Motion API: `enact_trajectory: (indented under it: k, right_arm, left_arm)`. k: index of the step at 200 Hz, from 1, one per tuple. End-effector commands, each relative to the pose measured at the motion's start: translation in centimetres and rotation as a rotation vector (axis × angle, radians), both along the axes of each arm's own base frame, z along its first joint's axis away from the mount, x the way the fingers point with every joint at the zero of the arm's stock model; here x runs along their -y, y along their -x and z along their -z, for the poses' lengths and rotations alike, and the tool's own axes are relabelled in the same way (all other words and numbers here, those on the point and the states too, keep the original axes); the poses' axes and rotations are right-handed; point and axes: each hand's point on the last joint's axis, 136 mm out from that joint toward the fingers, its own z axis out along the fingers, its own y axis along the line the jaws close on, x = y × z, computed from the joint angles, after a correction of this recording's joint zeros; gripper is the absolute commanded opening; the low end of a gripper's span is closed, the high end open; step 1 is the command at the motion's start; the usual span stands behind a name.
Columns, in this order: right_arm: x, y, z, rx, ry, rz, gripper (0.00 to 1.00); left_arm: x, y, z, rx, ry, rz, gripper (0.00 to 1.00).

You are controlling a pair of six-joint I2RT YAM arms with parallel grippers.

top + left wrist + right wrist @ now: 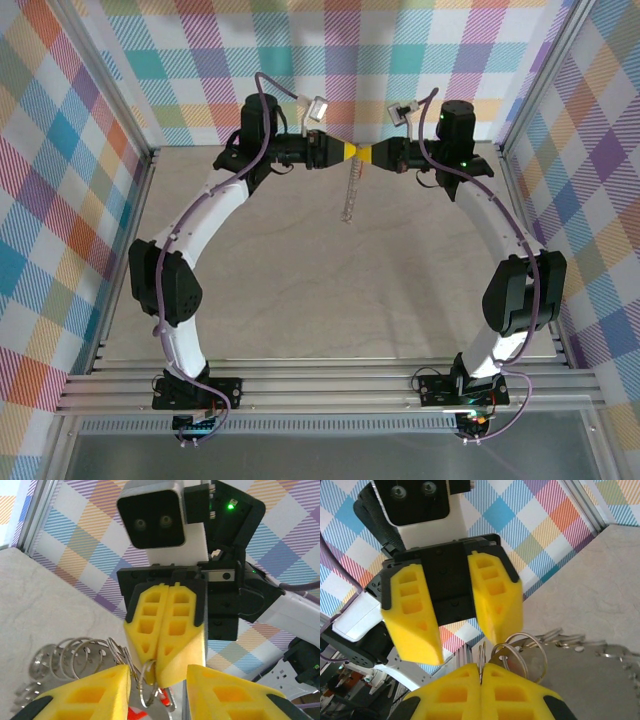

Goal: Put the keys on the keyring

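Your right pincer (159,670) is clenched. Its two yellow fingers (455,695) are pressed flat together, and they nip a thin silver split ring of the keyring (348,195) right at their tips. Your left pincer (464,645) faces it nose to nose and is released. Its fingers (95,692) stand apart with a clear gap, and the right pincer's closed tips point into that gap. You cannot tell whether the two pincers touch.

The keyring here is a flat grey metal plate with silver rings along its edge. One ring is caught in the right pincer, and a couple more bunch just beside its tips. From above, the rest runs in a thin line from the meeting point of the pincers toward the near side, over the pale counter (300,290). In the left wrist view the rings trail off to the left of the pincer tips. In the right wrist view they trail off to the right. Whether the far end of the plate rests on the counter or hangs is not clear.

Just below the gripped ring, between the left pincer's spread fingers, you can see a scrap of bright red. It looks like a bit of red cord or tag, close against the rings. The key's blade is hidden, so you cannot tell whether the key is threaded on.
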Motion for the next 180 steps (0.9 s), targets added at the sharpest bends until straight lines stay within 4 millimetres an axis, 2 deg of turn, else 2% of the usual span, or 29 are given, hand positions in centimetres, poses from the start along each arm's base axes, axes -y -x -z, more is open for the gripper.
enact_trajectory:
  k: [1,25,67,180]
  right_arm:
    - [0.1,-0.1,-0.1,0.033,-0.010,-0.011,0.00]
    - [0.1,-0.1,-0.1,0.032,-0.010,-0.008,0.00]
    - [0.2,-0.1,-0.2,0.035,-0.012,-0.004,0.00]
    - [0.4,0.2,-0.4,0.040,-0.016,-0.004,0.00]
  left_arm:
    - [-0.5,1.7,-3.1,0.082,0.038,-0.001,0.35]
    - [-0.8,1.7,-3.5,0.102,0.036,-0.033,0.41]
    - [-0.8,1.9,-4.0,0.111,0.042,-0.034,0.42]
    - [-0.1,0.6,-1.7,0.064,0.016,-0.041,0.42]
